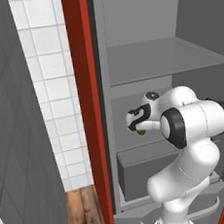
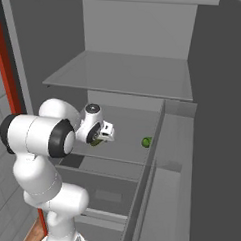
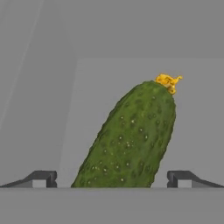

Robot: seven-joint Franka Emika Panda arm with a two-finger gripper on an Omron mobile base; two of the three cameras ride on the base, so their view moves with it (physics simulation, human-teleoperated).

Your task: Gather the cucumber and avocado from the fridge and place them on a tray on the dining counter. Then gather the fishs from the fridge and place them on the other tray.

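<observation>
A white robot arm with dark joints reaches into an open grey fridge (image 2: 137, 23). Its end effector (image 3: 112, 179) is spread wide, its two small dark fingertips (image 3: 41, 178) standing well apart at either side of the hand view. Between them lies the cucumber (image 3: 129, 140), dark green and speckled with pale dots. Its near end sits in the gap between the fingertips, and it runs away from the end effector, leaning toward the right of that view. At its far end is a small yellow stem tip (image 3: 168, 82). The fingertips are not pressed against the cucumber; grey shelf surface shows on both sides of it.

From the right base view, the end effector (image 2: 108, 132) hangs just above the middle shelf (image 2: 127, 123) of the fridge, with a bit of green cucumber (image 2: 95, 141) showing just under it. Farther along the same shelf, off to the end effector's right and near the fridge's inner wall, sits a small round green thing, likely the avocado (image 2: 147, 142). It lies apart from the end effector.

Below the end effector is a closed grey drawer (image 2: 108, 194). Above it, a higher shelf (image 2: 120, 75) spans the fridge. In the left base view a red frame (image 1: 87, 111) runs along the fridge's left edge, with a white tiled wall (image 1: 55, 90) beyond it.
</observation>
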